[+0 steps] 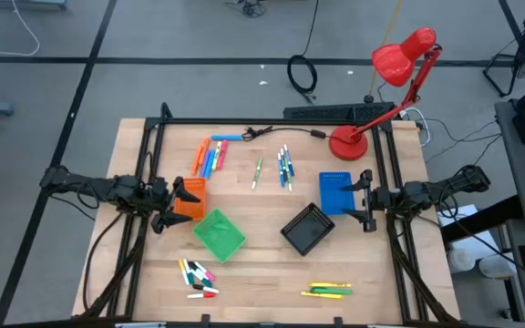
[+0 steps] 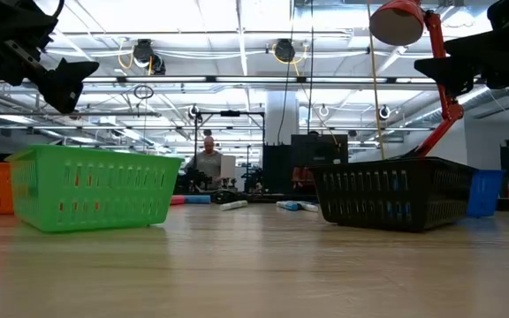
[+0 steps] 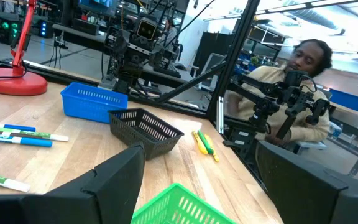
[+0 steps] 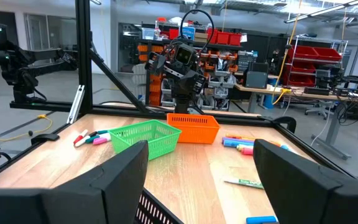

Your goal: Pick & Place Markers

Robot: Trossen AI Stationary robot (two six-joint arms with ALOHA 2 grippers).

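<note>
Lying markers (image 1: 210, 157) well apart from fingers (image 1: 187, 192).

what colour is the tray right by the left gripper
Orange tray, beside the left gripper; clearest in the high view.

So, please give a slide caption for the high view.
Both grippers open above four trays, markers unsorted.

Desk (image 1: 272, 273) centre: two trays (image 1: 219, 233) (image 1: 307, 228) side by side.
Behind them: marker groups (image 1: 210, 156) (image 1: 284, 167).
Front edge: marker groups (image 1: 198, 277) (image 1: 327, 290).
Lamp (image 1: 348, 143): far right corner.
</note>
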